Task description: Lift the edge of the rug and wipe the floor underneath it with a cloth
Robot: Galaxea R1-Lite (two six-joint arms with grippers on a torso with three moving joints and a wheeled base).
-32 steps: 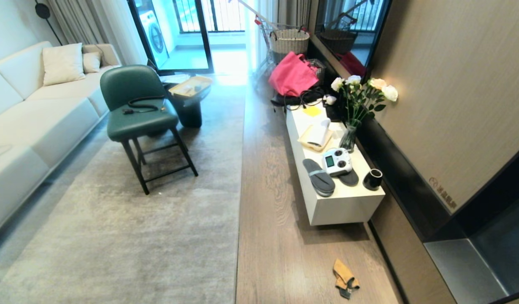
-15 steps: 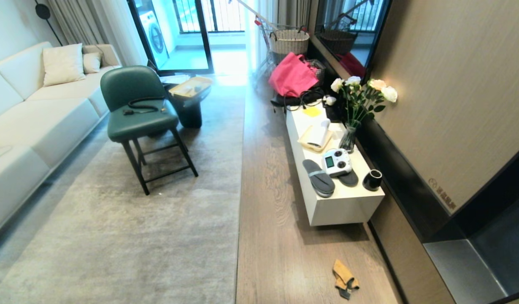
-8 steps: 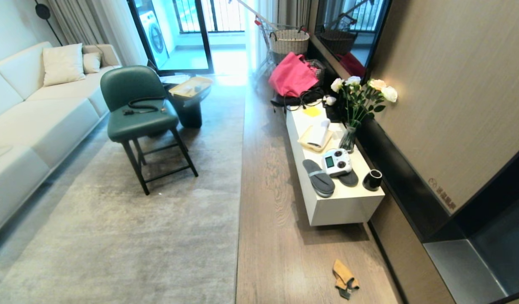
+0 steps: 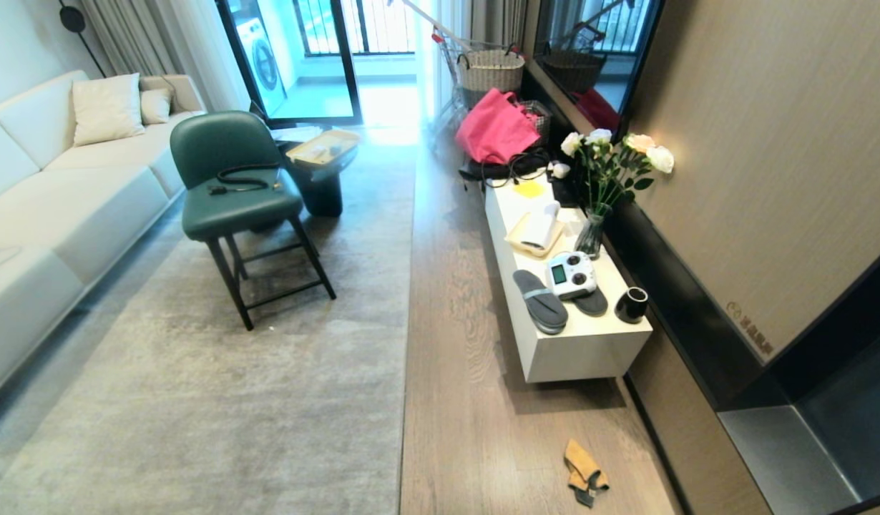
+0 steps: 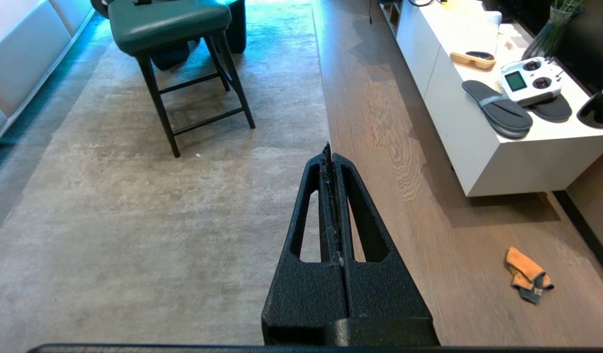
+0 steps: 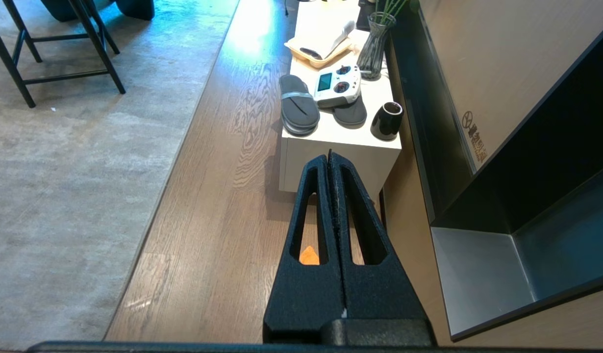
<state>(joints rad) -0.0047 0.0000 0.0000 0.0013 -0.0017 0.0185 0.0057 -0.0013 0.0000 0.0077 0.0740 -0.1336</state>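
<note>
The rug edge (image 4: 406,343) runs straight down the middle of the head view, where the pale grey rug meets the brown plank floor (image 4: 476,429). The orange-tan cloth (image 4: 583,472) lies crumpled on the floor near the front, past the low white cabinet's end. Neither arm shows in the head view. High above the rug edge (image 5: 327,122), my left gripper (image 5: 327,149) is shut and empty, with the cloth (image 5: 527,274) far off to its side. My right gripper (image 6: 329,156) is shut and empty over the floor; an orange bit of cloth (image 6: 309,256) shows through a finger slot.
A low white cabinet (image 4: 590,350) holds slippers, a remote controller, a black cup and a vase of flowers. A green chair (image 4: 232,193) and a dark side table stand on the rug, with a sofa (image 4: 46,207) at the left. A pink bag (image 4: 494,129) sits at the far end.
</note>
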